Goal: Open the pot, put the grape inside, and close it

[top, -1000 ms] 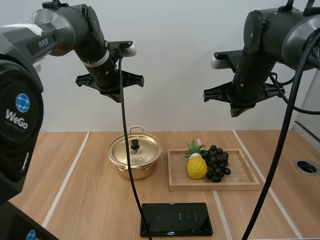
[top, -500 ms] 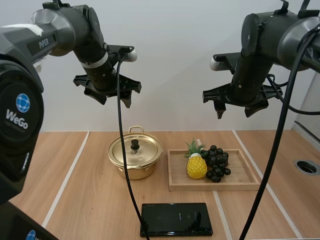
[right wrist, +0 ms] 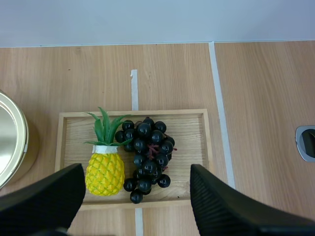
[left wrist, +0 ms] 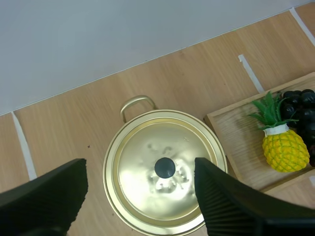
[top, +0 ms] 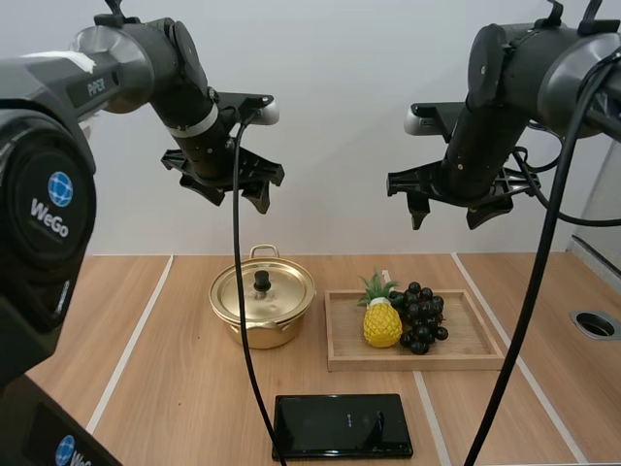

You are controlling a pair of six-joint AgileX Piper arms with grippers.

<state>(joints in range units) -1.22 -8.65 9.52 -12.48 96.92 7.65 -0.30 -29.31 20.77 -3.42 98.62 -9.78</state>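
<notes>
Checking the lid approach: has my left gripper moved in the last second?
Yes. In the high view the left gripper has shifted right and slightly down, closer to above the pot.

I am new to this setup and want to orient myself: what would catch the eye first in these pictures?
A shiny gold pot with its lid on sits mid-table, under the open left gripper. Beside it, a wooden tray holds dark grapes and a yellow pineapple, under the open right gripper.

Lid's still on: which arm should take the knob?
Left. The left gripper, open, hangs above the knob of the lid; the right gripper hangs above the wooden tray with the bunch of grapes.
</notes>
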